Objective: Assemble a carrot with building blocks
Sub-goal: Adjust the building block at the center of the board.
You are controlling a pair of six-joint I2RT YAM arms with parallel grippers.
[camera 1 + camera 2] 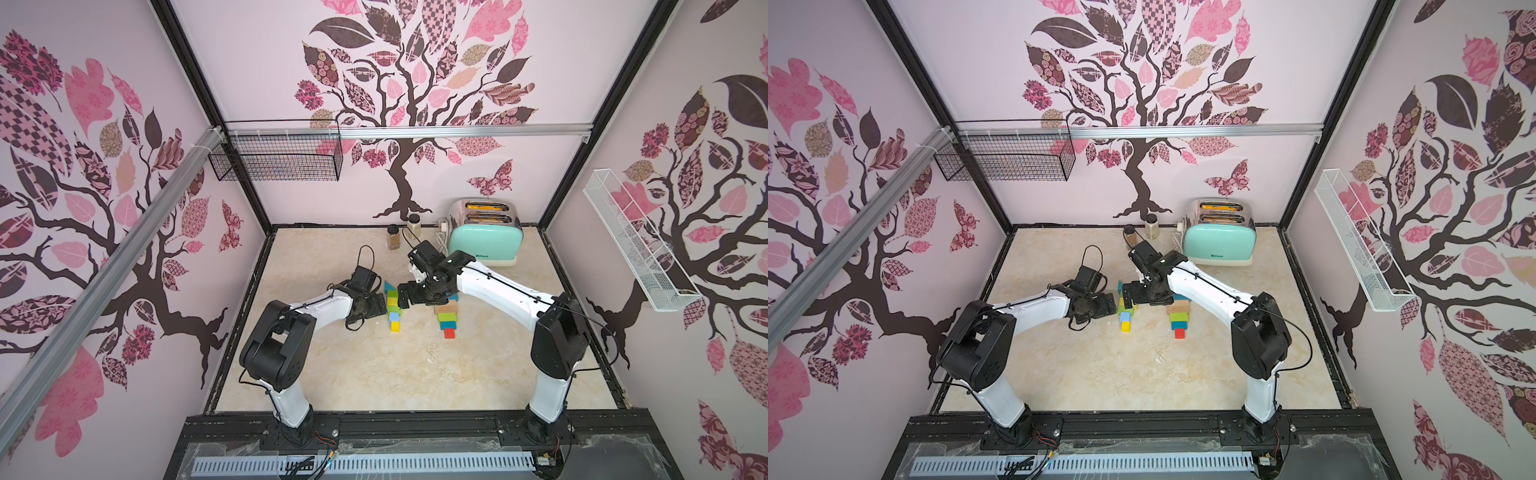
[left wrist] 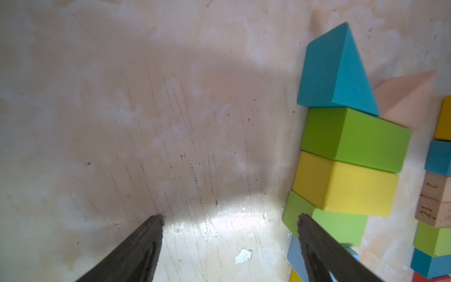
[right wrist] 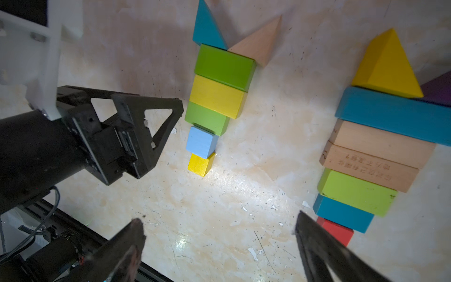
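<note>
**A:** Where are the wooden building blocks (image 1: 393,308)?

**B:** They lie in two tapering columns on the beige marbled tabletop (image 1: 374,374). The column nearer the left arm starts with a teal triangular wedge (image 3: 207,29) and a bare-wood triangular wedge (image 3: 258,44). Then come a green brick (image 3: 224,66), a yellow brick (image 3: 217,96), a second green brick (image 3: 207,118), a light blue cube (image 3: 201,141) and a small yellow cube (image 3: 200,164), each touching the next.

**A:** And the other column?

**B:** A yellow triangular wedge (image 3: 388,66) and a purple block (image 3: 436,90) sit at one end. After them come a long teal brick (image 3: 390,114), two bare-wood bricks (image 3: 383,141), a wide green brick (image 3: 356,193), a short teal brick (image 3: 341,214) and a red cube (image 3: 341,232).

**A:** What about the grippers?

**B:** The left gripper (image 2: 230,218) is spread and empty. One finger is just beside the second green brick, but I cannot tell whether it touches. The right gripper (image 3: 218,219) is spread wide with nothing in it, over bare tabletop between the columns.
</note>
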